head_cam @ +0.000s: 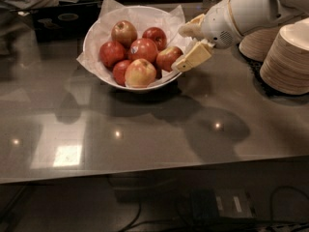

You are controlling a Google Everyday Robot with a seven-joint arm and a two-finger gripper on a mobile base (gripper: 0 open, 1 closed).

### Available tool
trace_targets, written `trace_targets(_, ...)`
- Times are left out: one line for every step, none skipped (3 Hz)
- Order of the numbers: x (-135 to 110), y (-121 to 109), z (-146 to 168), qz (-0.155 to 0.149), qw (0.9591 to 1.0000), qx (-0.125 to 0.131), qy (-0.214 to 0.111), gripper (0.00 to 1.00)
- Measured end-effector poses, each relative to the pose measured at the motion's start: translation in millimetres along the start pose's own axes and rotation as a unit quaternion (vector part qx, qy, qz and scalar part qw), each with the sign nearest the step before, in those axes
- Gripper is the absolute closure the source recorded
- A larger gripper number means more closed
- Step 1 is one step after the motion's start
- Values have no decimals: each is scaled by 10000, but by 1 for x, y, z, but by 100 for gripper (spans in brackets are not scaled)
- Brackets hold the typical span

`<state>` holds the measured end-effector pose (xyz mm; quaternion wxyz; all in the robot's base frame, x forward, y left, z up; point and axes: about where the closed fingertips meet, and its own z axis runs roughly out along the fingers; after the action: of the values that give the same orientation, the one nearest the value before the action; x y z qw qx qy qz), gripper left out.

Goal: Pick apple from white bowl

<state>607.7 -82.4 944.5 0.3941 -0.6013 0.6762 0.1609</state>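
The white bowl (96, 35), lined with crinkled white paper, stands at the back middle of the grey table and holds several apples. The apple (168, 57), red with a pale yellow-orange patch, lies at the bowl's right side. A mostly yellow apple (140, 73) lies at the front, and deep-red ones sit behind it. My gripper (186, 45) reaches in from the right and is open at the bowl's right rim. Its lower finger (194, 58) is just right of the apple, and its upper finger (191, 28) is over the paper behind it. It holds nothing.
Stacks of tan paper plates (288, 57) stand at the right edge, with another stack (256, 45) behind my arm. A dark tray (63, 17) sits at the back left. The table's front edge runs across the lower view, with cables below it.
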Motion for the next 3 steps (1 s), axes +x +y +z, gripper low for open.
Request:
trace_targets(1,-1,9,61,9999,-82,14,33)
trace_targets(1,1,17,149,9996,-222,10,37)
trace_targets(-1,1,23,199,9992,-345,13,37)
